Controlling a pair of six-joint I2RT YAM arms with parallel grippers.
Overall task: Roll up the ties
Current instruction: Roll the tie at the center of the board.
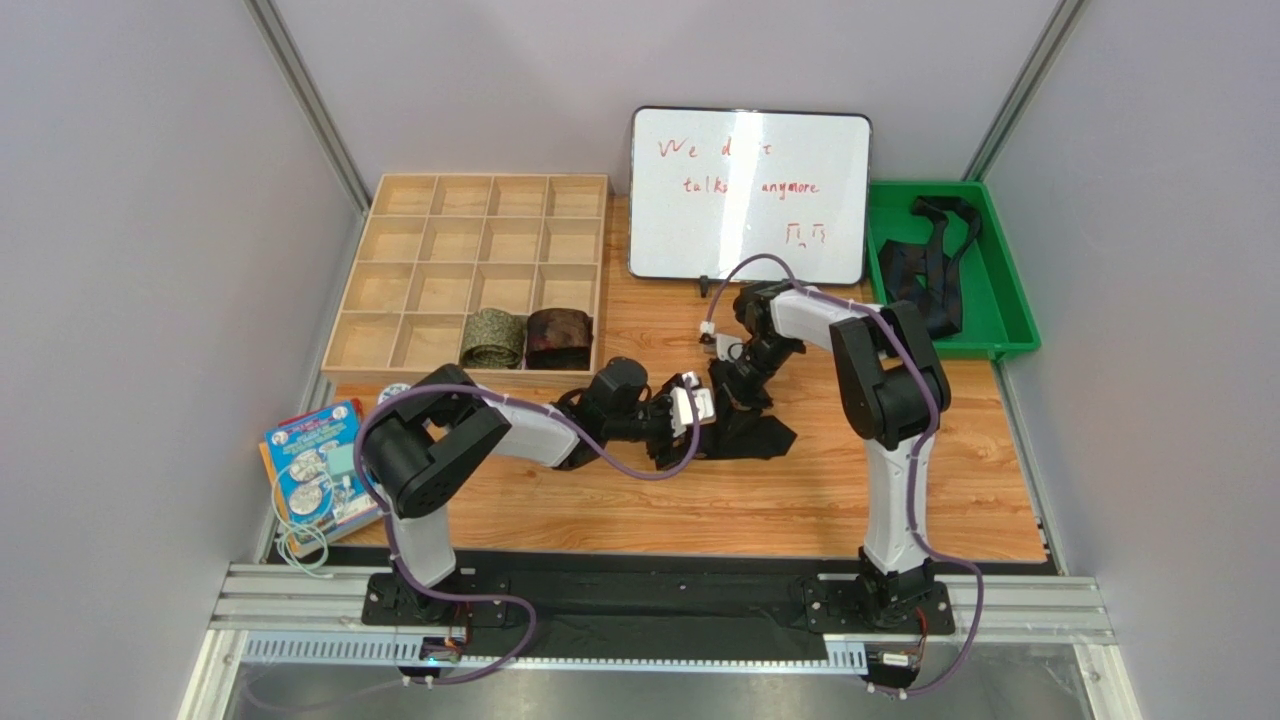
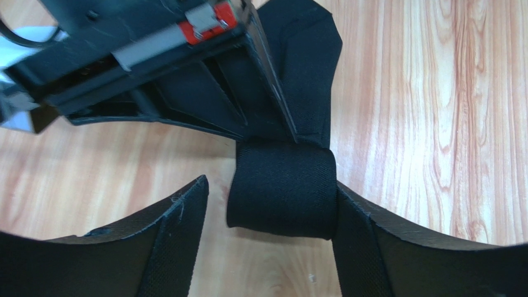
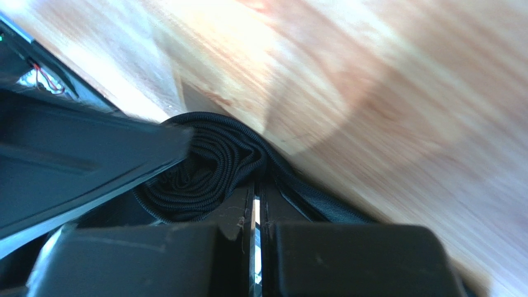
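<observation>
L gripper (image 2: 269, 197): jaws apart, straddling a rolled black tie; one finger (image 2: 396, 247) touches the coil's end, the other (image 2: 167, 235) stands just off it w/ bare wood between
Black tie (image 2: 282, 189): on the table, mid-front, between both arms; near end wound into a tight coil, rest lies flat and runs away from the coil under the R gripper to a pointed wide end
R gripper (image 3: 256, 201): jaws closed, only a thin slit of light between the fingers; tips come down on the flat strip right behind the coil; can't tell if fabric is pinched
Coil, R wrist view: seen end-on, spiral layers visible, pressed against the fingers
Table (image 1: 942, 464): light wood grain
Wooden divider box (image 1: 394, 270): back-left, grid of compartments
Olive-green patterned tie (image 1: 492, 336): rolled, near row, 3rd compartment from left
Reddish-brown tie (image 1: 559, 336): rolled, near row, rightmost compartment, beside the olive one
Whiteboard (image 1: 748, 195): propped at back centre, red writing
Green tray (image 1: 1004, 300): back-right
Black ties in tray (image 1: 924, 270): loose, unrolled heap
</observation>
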